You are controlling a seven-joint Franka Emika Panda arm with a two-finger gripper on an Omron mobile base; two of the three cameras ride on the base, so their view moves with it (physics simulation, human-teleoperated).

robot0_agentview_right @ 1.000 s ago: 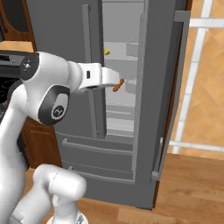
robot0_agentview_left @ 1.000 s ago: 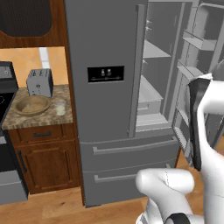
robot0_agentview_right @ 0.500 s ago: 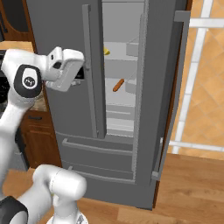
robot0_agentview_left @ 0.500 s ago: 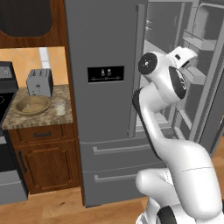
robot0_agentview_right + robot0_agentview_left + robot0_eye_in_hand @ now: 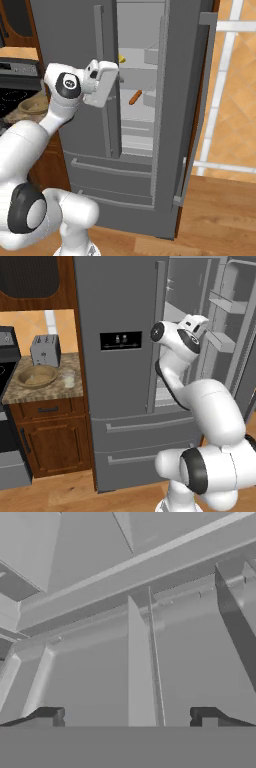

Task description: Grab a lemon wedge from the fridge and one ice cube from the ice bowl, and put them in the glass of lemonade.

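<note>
The gripper [image 5: 127,718] stands wide, jaws empty, facing grey shelving inside the fridge [image 5: 75,40], whose right door hangs open. The lemon wedge [image 5: 121,59] sits on an upper shelf, above the orange-brown item [image 5: 135,97]. To do this well, I judge the hand should turn toward that upper shelf, clear the door edge, and approach the wedge level. Compared with 1 second ago, the hand is in nearly the same spot, still at the doorway.

Both base views look forward from behind the white arm, left and right, sharing the tall grey French-door fridge [image 5: 125,356] [image 5: 150,100]. The hand view faces its grey interior panels [image 5: 100,662] closely.
</note>
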